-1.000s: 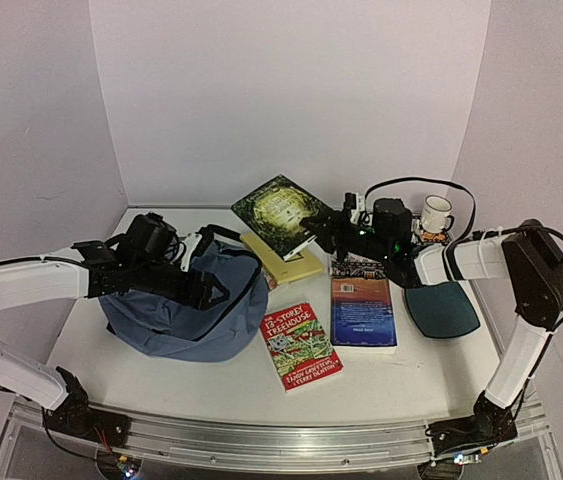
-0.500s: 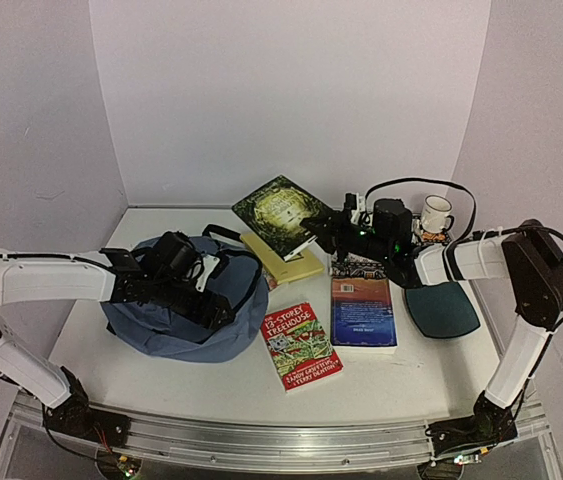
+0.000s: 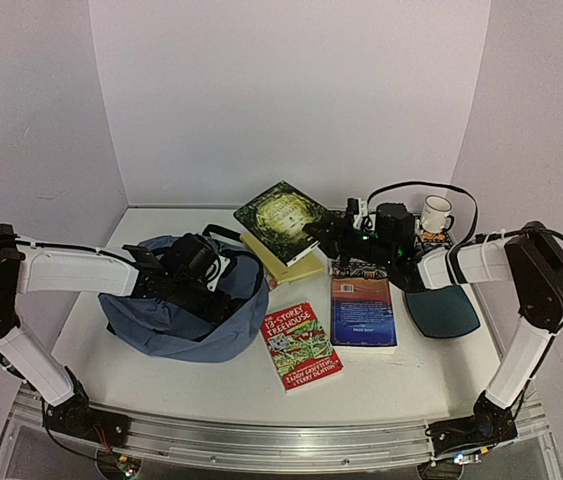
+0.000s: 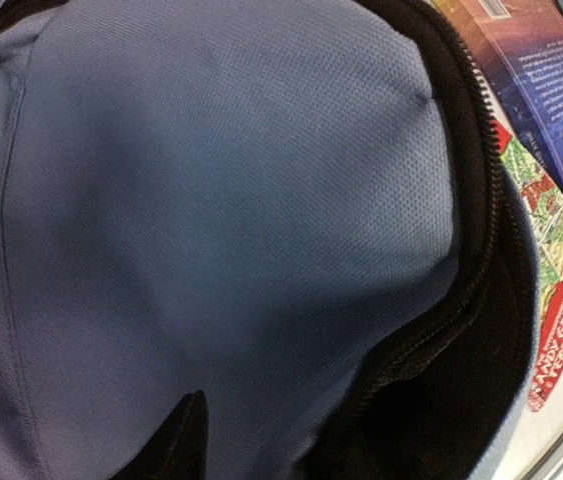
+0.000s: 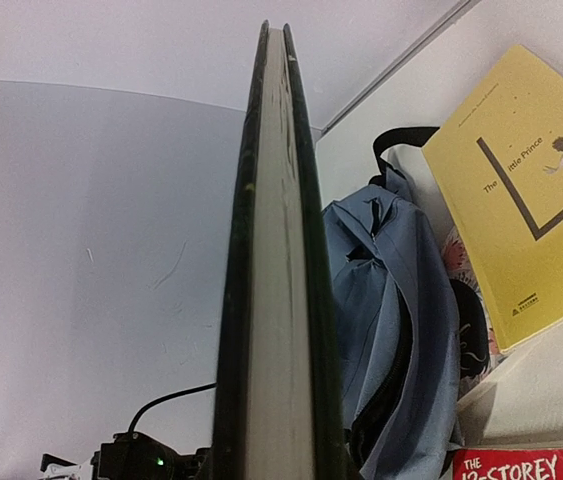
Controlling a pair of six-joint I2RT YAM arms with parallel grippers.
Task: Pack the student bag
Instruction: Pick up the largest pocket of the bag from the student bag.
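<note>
The slate-blue student bag [image 3: 176, 320] lies at the left of the table, its dark-lined mouth open towards the right. My left gripper [image 3: 217, 293] is down at that mouth. In the left wrist view one dark fingertip [image 4: 179, 440] rests on the blue fabric [image 4: 221, 200] far from the centre, so the jaws stand apart; the other finger is hidden by the zipper edge [image 4: 461, 250]. My right gripper [image 3: 313, 236] is shut on a green hardcover book [image 3: 281, 215], held tilted above the table behind the bag. The right wrist view shows the book edge-on [image 5: 281, 300].
A yellow book [image 3: 286, 262] lies under the held book. A red paperback [image 3: 301, 346] and a blue book [image 3: 363, 312] lie to the right of the bag. A dark teal pad [image 3: 443, 308] and a white mug [image 3: 436, 213] are at the right.
</note>
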